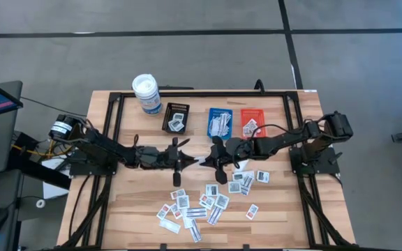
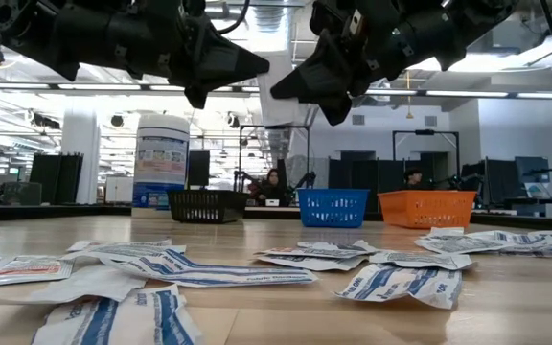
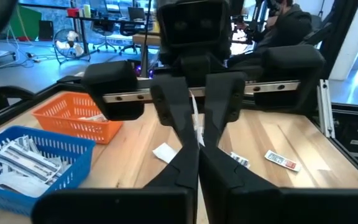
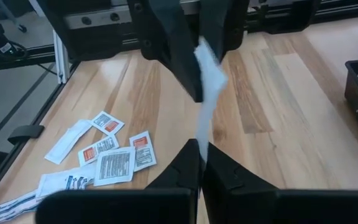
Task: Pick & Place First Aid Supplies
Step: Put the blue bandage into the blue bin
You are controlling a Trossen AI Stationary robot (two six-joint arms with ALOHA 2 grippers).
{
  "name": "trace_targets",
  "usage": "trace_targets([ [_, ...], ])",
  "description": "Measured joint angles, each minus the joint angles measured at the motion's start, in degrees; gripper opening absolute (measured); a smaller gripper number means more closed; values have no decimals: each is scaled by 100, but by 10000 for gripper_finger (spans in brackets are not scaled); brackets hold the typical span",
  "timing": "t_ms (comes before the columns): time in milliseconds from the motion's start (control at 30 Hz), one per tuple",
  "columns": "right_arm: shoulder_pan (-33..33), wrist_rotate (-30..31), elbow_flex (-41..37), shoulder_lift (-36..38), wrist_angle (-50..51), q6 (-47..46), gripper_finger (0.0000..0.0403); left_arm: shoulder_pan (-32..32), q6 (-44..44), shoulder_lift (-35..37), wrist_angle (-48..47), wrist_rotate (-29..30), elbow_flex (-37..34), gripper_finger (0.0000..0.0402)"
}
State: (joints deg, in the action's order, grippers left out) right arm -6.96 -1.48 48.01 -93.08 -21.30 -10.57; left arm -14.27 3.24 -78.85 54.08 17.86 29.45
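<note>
One white packet (image 4: 207,93) hangs in mid-air at the centre of the high view, stretched between the two grippers. In the right wrist view its lower end is pinched between the closed fingers of the right gripper (image 4: 199,163), and its upper end sits between the fingers of the left gripper (image 4: 197,56) facing it. The left wrist view shows the same meeting from the other side: the left gripper (image 3: 199,152) has its fingers drawn together on the thin white edge of the packet (image 3: 196,121), with the right gripper (image 3: 196,109) directly opposite. So both grippers are clamped narrow on the one packet, above the table.

Below and to the right of them in the high view, about a dozen loose packets (image 1: 208,202) lie scattered over the lower middle of the wooden table (image 1: 117,216), with a smaller group near the right arm. In the low view these spread across the foreground, flat on the wood, while both grippers hang at the top of the frame.

Along the upper part of the table in the high view stand a white canister (image 1: 146,94), then a black tray (image 1: 176,118), a blue tray (image 1: 220,122) and an orange tray (image 1: 251,123), each with a few packets inside. People sit at desks in the room beyond.
</note>
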Motion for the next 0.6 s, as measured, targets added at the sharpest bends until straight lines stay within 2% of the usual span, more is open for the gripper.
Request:
trace_targets([
  [600, 36, 5, 14, 6, 254, -151, 0, 23, -1, -4, 56, 9, -1, 10],
])
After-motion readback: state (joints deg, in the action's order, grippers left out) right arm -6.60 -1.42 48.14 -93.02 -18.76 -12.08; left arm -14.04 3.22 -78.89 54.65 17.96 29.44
